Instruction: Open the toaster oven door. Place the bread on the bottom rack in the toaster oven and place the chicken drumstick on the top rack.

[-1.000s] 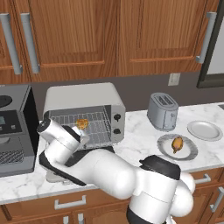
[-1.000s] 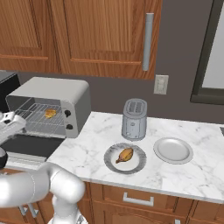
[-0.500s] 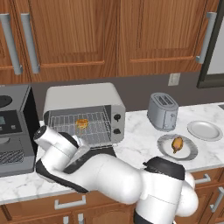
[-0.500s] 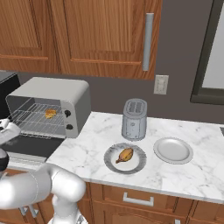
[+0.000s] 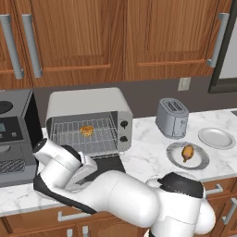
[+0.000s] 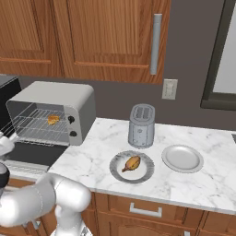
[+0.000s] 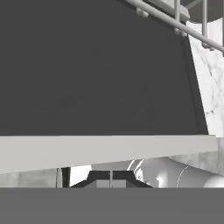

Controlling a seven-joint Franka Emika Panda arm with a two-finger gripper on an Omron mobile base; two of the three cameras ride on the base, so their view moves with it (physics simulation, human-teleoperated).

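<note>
The toaster oven stands open, its door folded down flat onto the counter. The bread lies on a wire rack inside; I cannot tell which rack. It is the same small golden bread in the right base view. The chicken drumstick rests on a grey plate to the right of the oven, and the drumstick is untouched. My gripper is shut and empty, low over the dark glass of the door. The hand sits at the door's front left.
A silver two-slot toaster stands right of the oven. An empty plate lies at the far right. A dark coffee machine flanks the oven's left. Wooden cabinets hang above the counter.
The hand has pulled out of the oven and dropped to the lowered door, leaving the bread on the rack. The jaws went from open to shut.
</note>
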